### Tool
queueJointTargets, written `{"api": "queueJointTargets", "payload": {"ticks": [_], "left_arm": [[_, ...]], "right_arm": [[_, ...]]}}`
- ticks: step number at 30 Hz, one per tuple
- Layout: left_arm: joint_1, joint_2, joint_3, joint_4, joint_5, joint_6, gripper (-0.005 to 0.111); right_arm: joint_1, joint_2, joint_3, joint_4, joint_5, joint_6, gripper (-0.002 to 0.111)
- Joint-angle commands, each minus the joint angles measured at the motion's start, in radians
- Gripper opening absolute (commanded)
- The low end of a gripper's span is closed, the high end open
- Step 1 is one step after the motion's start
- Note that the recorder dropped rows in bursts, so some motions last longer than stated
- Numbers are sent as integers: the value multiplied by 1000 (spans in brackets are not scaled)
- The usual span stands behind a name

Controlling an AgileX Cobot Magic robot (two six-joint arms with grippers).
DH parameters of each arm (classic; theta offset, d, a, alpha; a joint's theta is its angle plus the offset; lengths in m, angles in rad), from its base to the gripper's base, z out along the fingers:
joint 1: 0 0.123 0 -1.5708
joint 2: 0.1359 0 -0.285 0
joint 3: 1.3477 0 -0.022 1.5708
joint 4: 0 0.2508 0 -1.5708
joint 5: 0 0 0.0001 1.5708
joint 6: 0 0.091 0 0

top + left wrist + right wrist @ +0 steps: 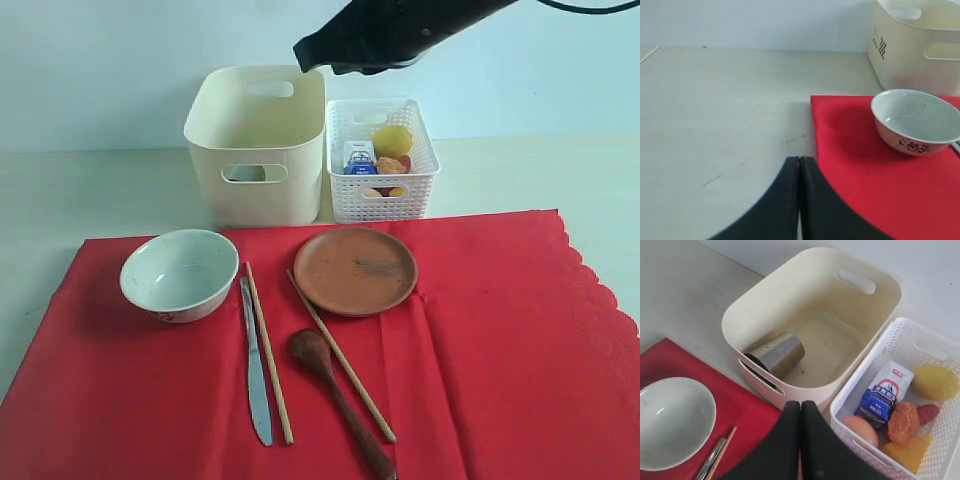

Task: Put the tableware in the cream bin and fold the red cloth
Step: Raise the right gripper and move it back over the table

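The red cloth lies flat on the table. On it rest a white bowl, a metal knife, two wooden chopsticks, a brown plate and a dark wooden spoon. Behind them stands the cream bin; a steel cup lies on its side inside. My right gripper is shut and empty, high above the near rims of the bin and the basket. My left gripper is shut and empty, well above the table, left of the bowl.
A white lattice basket right of the bin holds a milk carton, an egg, a lemon and other food. The right arm reaches in over the bin from the upper right. The pale table surrounds the cloth.
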Motion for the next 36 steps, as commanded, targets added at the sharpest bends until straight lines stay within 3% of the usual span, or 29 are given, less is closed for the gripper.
{"api": "queueJointTargets", "payload": {"ticks": [1, 11, 18, 36], "left_arm": [[1, -7, 0, -2, -8, 2, 0], [1, -7, 0, -2, -8, 2, 0], [1, -7, 0, -2, -8, 2, 0], [1, -7, 0, -2, -8, 2, 0]], "right_arm": [[-2, -80, 85, -10, -50, 1, 0], [0, -248, 286, 35, -155, 1, 0], [0, -346, 453, 137, -223, -118, 0], [0, -364, 474, 155, -207, -118, 0]]}}
